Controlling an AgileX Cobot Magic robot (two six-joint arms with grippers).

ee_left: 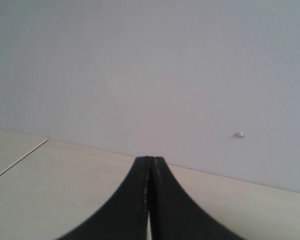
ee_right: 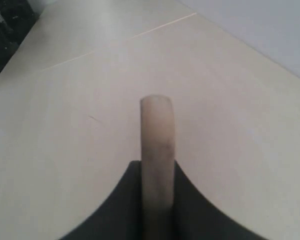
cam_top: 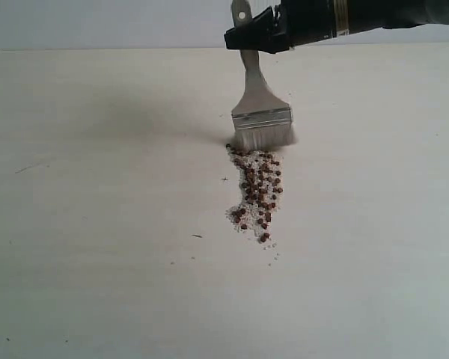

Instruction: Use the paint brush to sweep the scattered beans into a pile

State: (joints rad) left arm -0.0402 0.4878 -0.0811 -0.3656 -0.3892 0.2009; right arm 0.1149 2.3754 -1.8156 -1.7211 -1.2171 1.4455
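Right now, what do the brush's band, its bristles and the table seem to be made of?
On the paint brush, the band is probably metal: silvery, shiny, ridged. The bristles are pale, matte fibre; synthetic or natural, I cannot tell. The table is smooth, matte, cream, perhaps laminate or painted wood.

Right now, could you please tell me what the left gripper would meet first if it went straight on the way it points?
Ahead of the shut left gripper lies only bare table, then the pale wall. It would probably reach the wall first, though depth is unclear.
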